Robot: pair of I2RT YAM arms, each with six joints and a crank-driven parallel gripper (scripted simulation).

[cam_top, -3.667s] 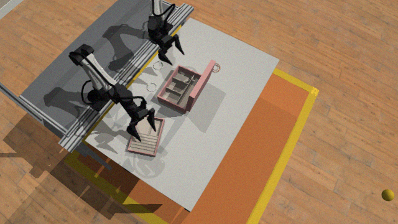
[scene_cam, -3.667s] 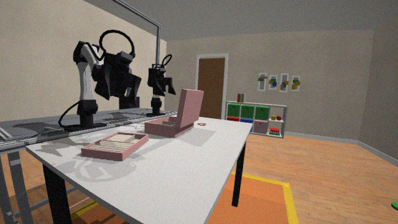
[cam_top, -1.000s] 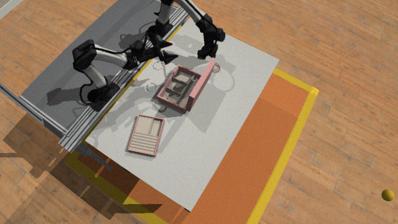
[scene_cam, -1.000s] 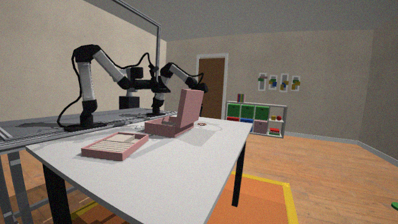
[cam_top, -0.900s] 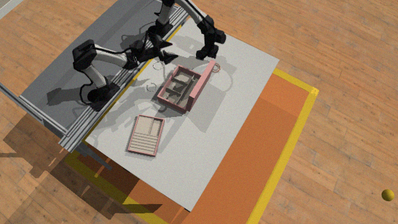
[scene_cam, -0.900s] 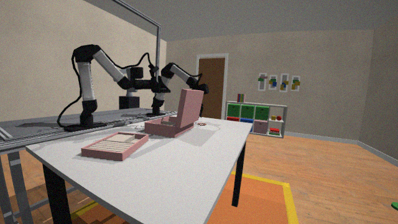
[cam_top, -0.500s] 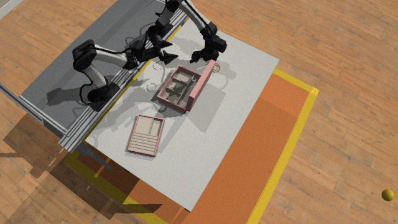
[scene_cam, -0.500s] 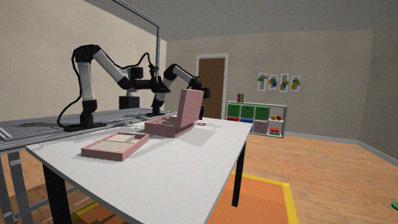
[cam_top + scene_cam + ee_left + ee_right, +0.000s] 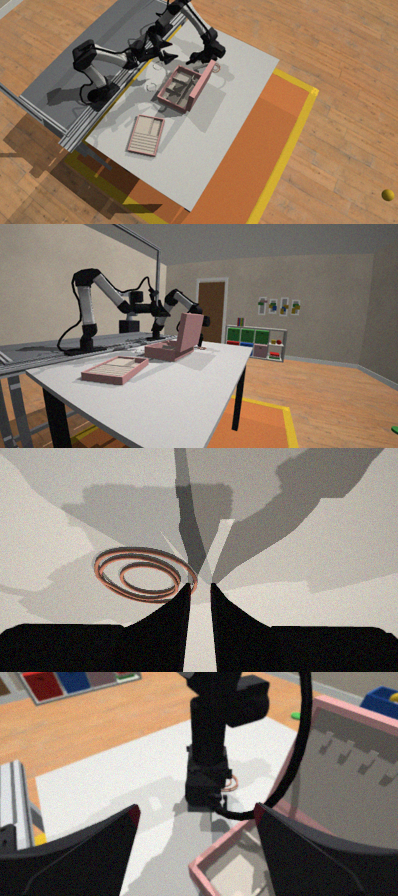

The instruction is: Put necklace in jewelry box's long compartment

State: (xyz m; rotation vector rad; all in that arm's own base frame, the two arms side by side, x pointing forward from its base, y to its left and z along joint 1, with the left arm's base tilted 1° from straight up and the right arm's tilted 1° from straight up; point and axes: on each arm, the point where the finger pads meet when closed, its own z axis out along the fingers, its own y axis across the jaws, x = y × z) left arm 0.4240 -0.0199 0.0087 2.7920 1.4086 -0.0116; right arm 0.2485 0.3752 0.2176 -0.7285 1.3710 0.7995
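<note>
The jewelry box [image 9: 168, 81] [image 9: 160, 353] [image 9: 220, 845] stands between the tray [image 9: 143, 124] [image 9: 102, 378] and nested rings [image 9: 219, 68] [image 9: 202, 348] [image 9: 97, 568] [image 9: 236, 783].
</note>
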